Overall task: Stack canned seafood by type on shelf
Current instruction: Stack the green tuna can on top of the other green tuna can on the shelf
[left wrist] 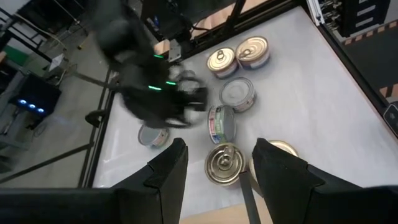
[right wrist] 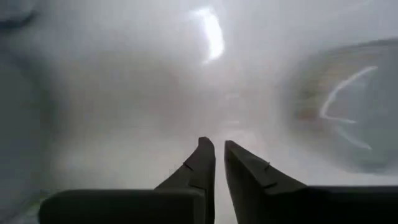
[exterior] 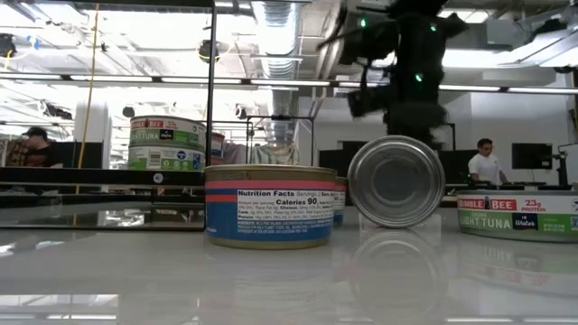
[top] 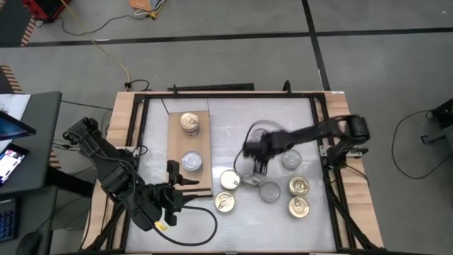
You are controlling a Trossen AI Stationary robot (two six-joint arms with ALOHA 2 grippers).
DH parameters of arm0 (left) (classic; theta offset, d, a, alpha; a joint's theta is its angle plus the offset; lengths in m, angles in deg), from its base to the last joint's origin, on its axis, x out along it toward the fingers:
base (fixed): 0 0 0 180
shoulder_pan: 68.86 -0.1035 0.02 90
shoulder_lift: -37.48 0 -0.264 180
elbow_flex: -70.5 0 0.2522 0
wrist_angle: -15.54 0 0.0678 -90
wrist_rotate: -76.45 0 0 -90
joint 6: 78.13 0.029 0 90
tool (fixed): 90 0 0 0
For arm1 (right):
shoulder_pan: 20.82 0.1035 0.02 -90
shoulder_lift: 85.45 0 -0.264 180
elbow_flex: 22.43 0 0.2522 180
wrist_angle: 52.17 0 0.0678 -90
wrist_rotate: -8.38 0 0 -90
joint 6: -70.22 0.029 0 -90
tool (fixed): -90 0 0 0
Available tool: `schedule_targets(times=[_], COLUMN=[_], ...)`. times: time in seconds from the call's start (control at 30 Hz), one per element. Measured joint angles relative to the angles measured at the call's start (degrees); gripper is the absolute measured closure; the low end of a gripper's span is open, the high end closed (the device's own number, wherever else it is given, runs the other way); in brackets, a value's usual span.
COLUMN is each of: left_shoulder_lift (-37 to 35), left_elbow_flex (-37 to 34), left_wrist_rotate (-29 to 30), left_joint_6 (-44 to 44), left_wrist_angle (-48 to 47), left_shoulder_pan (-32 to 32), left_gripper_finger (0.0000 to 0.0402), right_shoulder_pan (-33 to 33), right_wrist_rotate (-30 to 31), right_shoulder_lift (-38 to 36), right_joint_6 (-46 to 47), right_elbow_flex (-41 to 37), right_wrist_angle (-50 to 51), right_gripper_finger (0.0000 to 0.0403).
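Observation:
The tan shelf (top: 177,145) lies left of the table's middle. It carries a gold-topped tin (top: 190,122) and a silver-topped tin (top: 191,162). Several more tins lie on the white table to its right, among them gold ones (top: 225,203) (top: 299,207) and a silver one (top: 270,191). One tin stands on its edge (exterior: 396,181) (left wrist: 221,123). My left gripper (left wrist: 217,165) is open and hovers by the shelf's near right corner (top: 173,180), high above the table. My right gripper (right wrist: 217,163) is shut, blurred, over the table near the upright tin (top: 256,161), with nothing between its fingers.
Black frame rails (top: 322,142) and wooden side rails (top: 120,134) border the table. A blue-and-pink labelled tin (exterior: 271,206) and a tuna tin (exterior: 519,215) sit near the low camera. Bare white table (top: 233,117) lies toward the far edge. People show in the room behind (exterior: 488,162).

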Motion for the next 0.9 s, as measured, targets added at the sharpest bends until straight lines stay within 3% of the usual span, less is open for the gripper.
schedule_targets(times=[0.17,0.4,0.6,0.73,0.9], left_shoulder_lift=[0.00,0.00,0.00,0.00,0.00], left_elbow_flex=[-0.01,-0.01,-0.01,-0.01,-0.01], left_wrist_rotate=[0.00,0.06,-1.30,-1.40,-1.40], left_joint_6=[0.03,-0.69,-2.46,-2.55,-3.06], left_wrist_angle=[-0.60,-0.71,-0.73,-0.75,-0.82], left_shoulder_pan=[0.01,-0.01,-0.01,0.01,0.01], left_gripper_finger=[0.0229,0.0229,0.0229,0.0229,0.0229], right_shoulder_pan=[-0.17,10.95,21.07,23.62,23.06], right_wrist_rotate=[0.95,0.51,0.65,4.76,10.41], right_shoulder_lift=[-11.17,-19.27,-17.81,-13.20,-7.19], right_joint_6=[-0.51,2.20,9.03,11.34,11.45], right_elbow_flex=[0.26,0.30,0.30,0.30,0.28], right_wrist_angle=[0.53,0.56,-4.33,-7.75,-7.33], right_gripper_finger=[0.0331,0.0300,0.0196,0.0129,0.0100])
